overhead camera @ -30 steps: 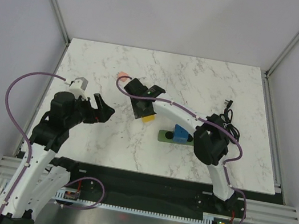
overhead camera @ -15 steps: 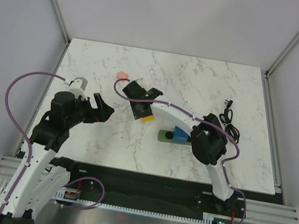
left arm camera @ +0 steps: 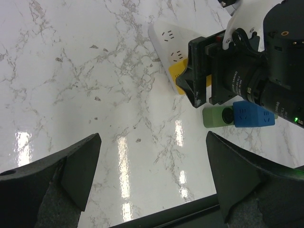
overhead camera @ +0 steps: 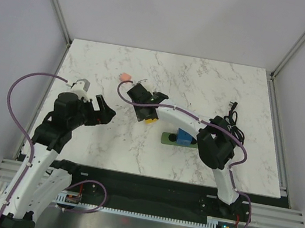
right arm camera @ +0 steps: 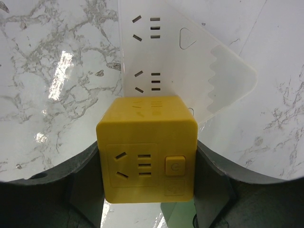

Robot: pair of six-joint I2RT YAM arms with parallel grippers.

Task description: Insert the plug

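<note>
The bright-blue plug [overhead camera: 184,137] sits on the green power strip [overhead camera: 167,138] near the table's front middle; it also shows in the left wrist view [left arm camera: 254,115]. Neither gripper touches it. My right gripper [right arm camera: 148,159] is shut on a yellow socket block [right arm camera: 147,147] and holds it over the end of a white power strip [right arm camera: 175,52], just left of the green strip [right arm camera: 178,216]. In the top view the yellow block [overhead camera: 150,120] shows under that gripper [overhead camera: 147,116]. My left gripper [overhead camera: 104,114] is open and empty, over bare table to the left [left arm camera: 154,175].
A small pink block [overhead camera: 125,77] lies on the table behind the right gripper. A coiled black cable [overhead camera: 233,125] lies at the right. The marble table [overhead camera: 205,82] is bounded by grey walls; its front edge is a black rail.
My right gripper has shifted slightly with the yellow block still in it, staying over the white strip. The left arm and the blue plug have not moved.
</note>
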